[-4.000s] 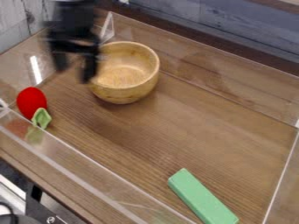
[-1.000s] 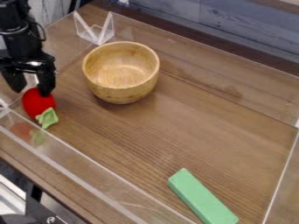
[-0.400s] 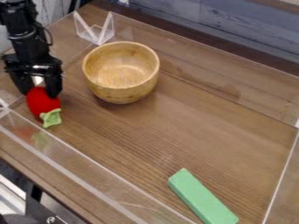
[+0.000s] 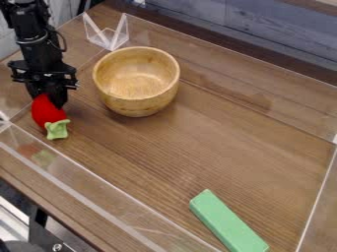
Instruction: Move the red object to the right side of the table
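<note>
Nearest the camera, the flat green block [image 4: 228, 222] is lying on the bench [image 4: 211, 148], well apart from my work. The clear front wall is blurring what sits behind it at lower left.

The red object [image 4: 50, 111] is sitting at the far left of the bench, just beside the left wall, its pale green tip pointing toward the camera. My pincer [image 4: 47, 96] is pointing straight down with its fingers drawn in and pinching the red body from above. I am judging the toy light, soft and matte, hence not slippery; its egg shape is favouring a hold across the widest part, not the leafy tip.

My own fingers are hiding the contact, so I cannot confirm how deep the hold is. Farther back, the wooden bowl [image 4: 136, 80] is standing near, not touching.
</note>
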Robot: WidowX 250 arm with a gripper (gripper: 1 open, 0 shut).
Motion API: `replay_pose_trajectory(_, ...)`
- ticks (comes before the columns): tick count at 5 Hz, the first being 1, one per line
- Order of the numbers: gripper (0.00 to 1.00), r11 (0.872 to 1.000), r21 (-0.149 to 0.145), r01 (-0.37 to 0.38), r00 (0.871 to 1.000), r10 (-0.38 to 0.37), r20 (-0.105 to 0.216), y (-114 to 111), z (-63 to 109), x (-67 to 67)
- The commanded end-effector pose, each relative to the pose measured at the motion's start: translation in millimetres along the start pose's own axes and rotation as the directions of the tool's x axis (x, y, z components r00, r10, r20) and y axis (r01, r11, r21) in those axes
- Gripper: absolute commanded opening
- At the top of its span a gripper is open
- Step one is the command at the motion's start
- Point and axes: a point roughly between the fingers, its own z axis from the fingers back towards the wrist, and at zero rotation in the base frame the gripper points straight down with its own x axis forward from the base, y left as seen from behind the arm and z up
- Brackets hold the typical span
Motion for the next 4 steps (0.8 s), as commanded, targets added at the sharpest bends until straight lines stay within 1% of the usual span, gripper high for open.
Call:
replay_pose_trajectory(1, 0.00, 1.000, -0.001, 0.028, 0.998, -0.028, 0.057, -11, 37.6, 9.1)
replay_pose_trajectory(2, 0.00, 0.998, -0.029, 0.062, 0.996, -0.060, 0.065, -29, 57.0, 10.4)
replay_pose_trajectory(3, 0.00, 0.990, -0.077, 0.119, 0.990, -0.113, 0.082, -55, 83.3, 12.8)
replay_pose_trajectory(4, 0.00, 0.975, -0.111, 0.192, 0.980, -0.183, 0.080, -84, 93.3, 9.0)
